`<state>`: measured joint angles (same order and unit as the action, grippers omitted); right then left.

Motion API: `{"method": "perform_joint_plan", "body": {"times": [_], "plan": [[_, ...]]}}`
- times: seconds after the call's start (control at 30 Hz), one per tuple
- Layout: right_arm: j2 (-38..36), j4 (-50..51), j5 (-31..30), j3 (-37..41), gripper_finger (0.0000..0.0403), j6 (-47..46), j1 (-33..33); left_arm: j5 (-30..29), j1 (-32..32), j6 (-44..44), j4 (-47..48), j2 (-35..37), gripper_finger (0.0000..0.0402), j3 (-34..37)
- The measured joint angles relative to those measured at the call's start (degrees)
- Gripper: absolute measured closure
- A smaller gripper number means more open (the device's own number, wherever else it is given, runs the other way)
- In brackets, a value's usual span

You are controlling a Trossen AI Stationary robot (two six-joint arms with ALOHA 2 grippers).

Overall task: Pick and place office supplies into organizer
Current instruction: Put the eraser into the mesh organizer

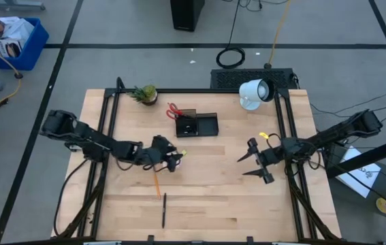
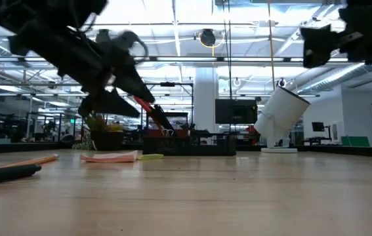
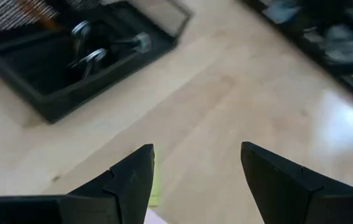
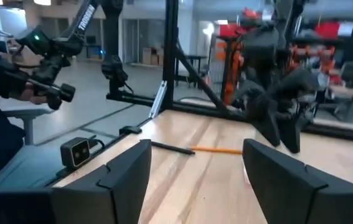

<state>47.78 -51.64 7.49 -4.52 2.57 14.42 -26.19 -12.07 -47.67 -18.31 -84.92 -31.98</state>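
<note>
Jaws: left gripper (image 1: 177, 158) stood wide and empty above the pink sticky-note pad (image 2: 109, 157); right gripper (image 1: 255, 166) gaped, idle, held nothing.
Black rectangular desk organizer (image 1: 197, 124): just beyond the pad.
Advice: lower squarely over the pad before closing.

Left gripper (image 3: 196, 180) open over bare wood; black organizer (image 3: 51, 102) upper left of frame, metal clips (image 3: 89, 56) inside.

Place: robotics lab hall
Evidence: ceiling strip lights (image 2: 172, 26) at top, taped grey floor (image 1: 111, 27), cables (image 1: 231, 57) upper centre
</note>
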Motion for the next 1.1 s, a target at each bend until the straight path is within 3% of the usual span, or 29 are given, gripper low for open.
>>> {"method": "perform_joint_plan", "body": {"times": [0.1, 0.23, 0.53, 0.7, 0.9, 1.1], "plan": [[-4.18, -1.91, 0.17, 1.94, 0.0159, 1.44, 1.24, -1.18, 0.58, -1.7, 9.45, -1.44, 0.0158, -3.62], [-9.07, -1.84, 0.13, 2.81, 0.016, 1.24, 1.83, -2.79, 0.42, -3.07, 14.17, -3.74, 0.0158, -7.5], [-10.87, 2.03, -0.07, 2.97, 0.0159, -1.13, 1.83, -2.65, 2.45, 0.54, 14.64, -13.82, 0.0158, -12.9], [-10.57, 2.01, -0.16, 3.02, 0.0159, -1.79, 1.82, -5.45, 1.79, 1.72, 14.21, -18.68, 0.0158, -14.86], [-10.58, 2.26, -0.16, 3.04, 0.0157, -1.9, 1.81, -9.37, 0.69, 1.54, 15.55, -19.99, 0.0158, -15.33], [-10.42, 2.87, -0.18, 3.08, 0.0159, -1.9, 1.81, -7.39, 0.92, 2.06, 17.2, -20.03, 0.0158, -15.29]]}}
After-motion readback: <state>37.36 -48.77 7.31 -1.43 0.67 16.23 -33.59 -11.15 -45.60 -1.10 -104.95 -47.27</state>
